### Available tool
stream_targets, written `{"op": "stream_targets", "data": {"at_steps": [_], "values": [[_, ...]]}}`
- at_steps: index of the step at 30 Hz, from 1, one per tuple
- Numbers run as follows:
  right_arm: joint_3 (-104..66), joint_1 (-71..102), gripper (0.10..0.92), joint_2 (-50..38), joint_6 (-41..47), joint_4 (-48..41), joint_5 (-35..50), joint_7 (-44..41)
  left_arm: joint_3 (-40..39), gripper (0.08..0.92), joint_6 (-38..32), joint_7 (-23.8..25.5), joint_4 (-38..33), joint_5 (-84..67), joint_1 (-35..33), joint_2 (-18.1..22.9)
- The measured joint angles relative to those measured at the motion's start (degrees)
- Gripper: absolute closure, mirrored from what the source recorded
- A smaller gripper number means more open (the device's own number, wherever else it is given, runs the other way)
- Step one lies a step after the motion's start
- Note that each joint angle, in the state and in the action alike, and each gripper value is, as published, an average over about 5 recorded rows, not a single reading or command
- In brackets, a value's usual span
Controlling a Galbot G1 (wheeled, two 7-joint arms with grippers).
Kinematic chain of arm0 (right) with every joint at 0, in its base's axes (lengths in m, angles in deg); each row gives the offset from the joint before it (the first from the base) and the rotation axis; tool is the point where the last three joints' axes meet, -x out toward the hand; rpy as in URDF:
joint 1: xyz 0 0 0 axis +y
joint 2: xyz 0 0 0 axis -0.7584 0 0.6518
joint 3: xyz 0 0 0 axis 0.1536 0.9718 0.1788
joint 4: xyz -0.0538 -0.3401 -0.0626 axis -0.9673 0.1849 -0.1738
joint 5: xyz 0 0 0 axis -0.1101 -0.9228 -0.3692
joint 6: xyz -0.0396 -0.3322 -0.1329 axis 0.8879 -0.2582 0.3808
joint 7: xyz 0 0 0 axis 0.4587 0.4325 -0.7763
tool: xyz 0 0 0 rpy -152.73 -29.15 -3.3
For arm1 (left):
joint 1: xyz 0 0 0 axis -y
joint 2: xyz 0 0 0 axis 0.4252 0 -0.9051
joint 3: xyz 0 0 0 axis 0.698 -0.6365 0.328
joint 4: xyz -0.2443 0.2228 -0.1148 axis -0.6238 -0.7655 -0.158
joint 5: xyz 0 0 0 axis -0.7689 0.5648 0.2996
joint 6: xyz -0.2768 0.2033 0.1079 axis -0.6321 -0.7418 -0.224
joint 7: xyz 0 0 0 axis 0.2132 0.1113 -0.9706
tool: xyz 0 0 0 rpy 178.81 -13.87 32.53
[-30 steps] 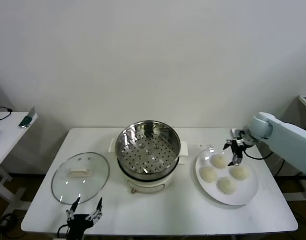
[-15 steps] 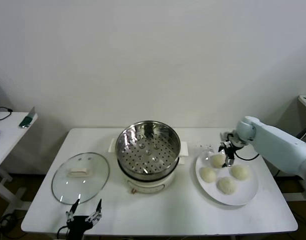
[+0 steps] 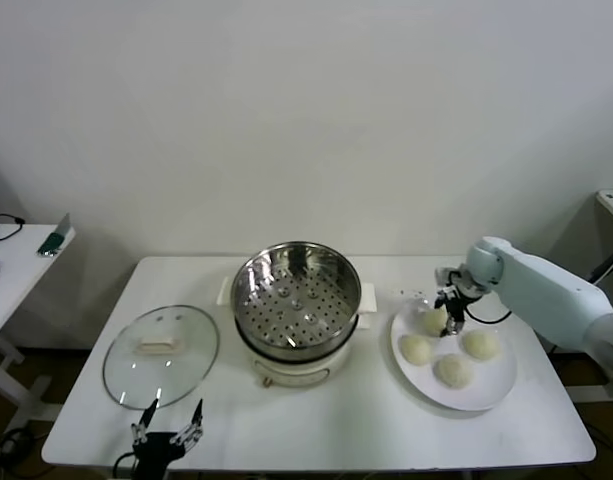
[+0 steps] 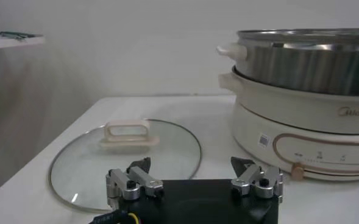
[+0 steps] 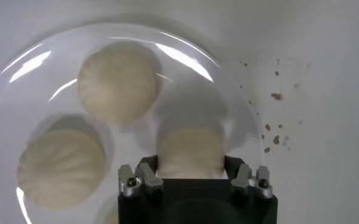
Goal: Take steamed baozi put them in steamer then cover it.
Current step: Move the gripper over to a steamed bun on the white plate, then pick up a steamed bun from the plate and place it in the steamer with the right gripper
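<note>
Left hand [image 3: 169,433] hangs open at the surface's [image 3: 366,420] near edge, in front of the glass lid [image 3: 161,354]. Right of the steamer [image 3: 296,310], the plate [image 3: 481,395] holds four steamed baozi [image 3: 454,370]; the right hand [image 3: 450,317] grips the farthest baozi [image 5: 189,149].

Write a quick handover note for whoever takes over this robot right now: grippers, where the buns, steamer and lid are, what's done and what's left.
Right gripper: down at the plate, fingers closed on the back-left baozi; not yet lifted.
Left gripper: open, idle at the table's front edge, near the glass lid.
All four baozi are on the plate, right of the steamer.
The steamer is uncovered with its tray empty; the lid lies flat on the table to its left.
Done: nothing moved yet.
Left: move four baozi into the steamer, then put the lid on.
</note>
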Motion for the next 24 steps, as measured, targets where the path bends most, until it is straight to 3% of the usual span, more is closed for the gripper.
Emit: {"op": "stream_targets", "data": {"at_steps": [11, 24], "values": [[11.8, -18.4, 0.347, 1.0, -7.4, 8.2, 6.2, -2.7, -0.7, 0.177, 0.0, 0.0, -0.4, 0.5, 0.0, -0.4], [20.4, -36.7, 0.347, 14.3, -26.6, 19.3, 7.5, -1.4, -1.0, 0.177, -0.1, 0.1, -1.0, 0.8, 0.4, -0.9]]}}
